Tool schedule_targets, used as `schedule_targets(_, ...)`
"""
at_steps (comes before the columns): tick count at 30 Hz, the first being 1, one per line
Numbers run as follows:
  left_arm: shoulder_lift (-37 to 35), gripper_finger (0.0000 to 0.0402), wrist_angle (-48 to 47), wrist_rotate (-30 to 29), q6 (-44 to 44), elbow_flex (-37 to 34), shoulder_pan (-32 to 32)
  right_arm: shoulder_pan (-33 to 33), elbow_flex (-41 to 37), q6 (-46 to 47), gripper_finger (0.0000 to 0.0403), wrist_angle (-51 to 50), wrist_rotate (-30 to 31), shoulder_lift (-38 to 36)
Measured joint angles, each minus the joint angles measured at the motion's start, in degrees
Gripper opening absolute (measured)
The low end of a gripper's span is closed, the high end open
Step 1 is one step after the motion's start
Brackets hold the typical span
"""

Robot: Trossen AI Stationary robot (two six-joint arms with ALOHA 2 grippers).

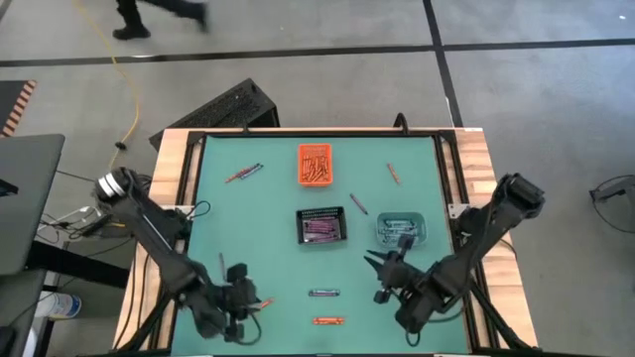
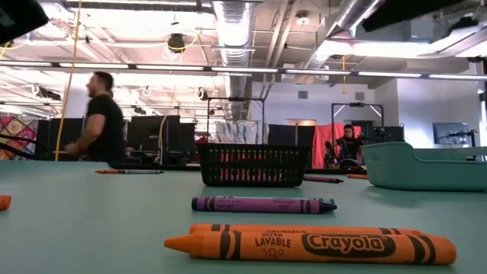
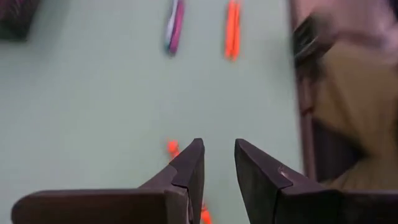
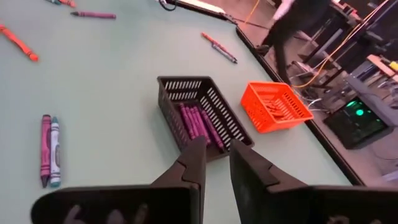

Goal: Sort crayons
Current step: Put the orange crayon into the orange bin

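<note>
I see matt paper wrappers on the crayons, a smooth matt teal mat on the table edged in bare pale wood, and beyond my right gripper a black mesh bin and an orange bin of slotted plastic.

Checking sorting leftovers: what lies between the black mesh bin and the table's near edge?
In the high view, a purple-and-teal crayon pair, then orange crayons, lie below the black mesh bin.
</note>
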Motion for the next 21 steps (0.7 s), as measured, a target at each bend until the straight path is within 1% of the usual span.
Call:
schedule_targets(4,8.59,0.0077,-4.26,3.96,-0.82,4.69,0.63,0.43,-0.02,0.26,0.0072,2.14,0.26,4.38)
schedule_targets(7,12.28,0.0077,-5.24,7.35,-1.34,6.39,2.00,-0.16,0.00,0.26,0.0072,3.27,0.96,7.31)
schedule_targets(12,14.49,0.0077,-7.28,9.30,-2.73,6.84,4.46,-2.08,-0.02,-0.59,0.0072,3.13,1.64,9.57)
schedule_targets(17,15.60,0.0077,-7.53,10.57,-2.84,6.69,4.95,-3.69,-0.02,-0.59,0.0072,3.40,1.44,8.72)
schedule_targets(21,15.56,0.0077,-6.97,10.66,-6.03,5.54,4.96,-3.75,0.00,-0.61,0.0072,3.85,1.06,7.53)
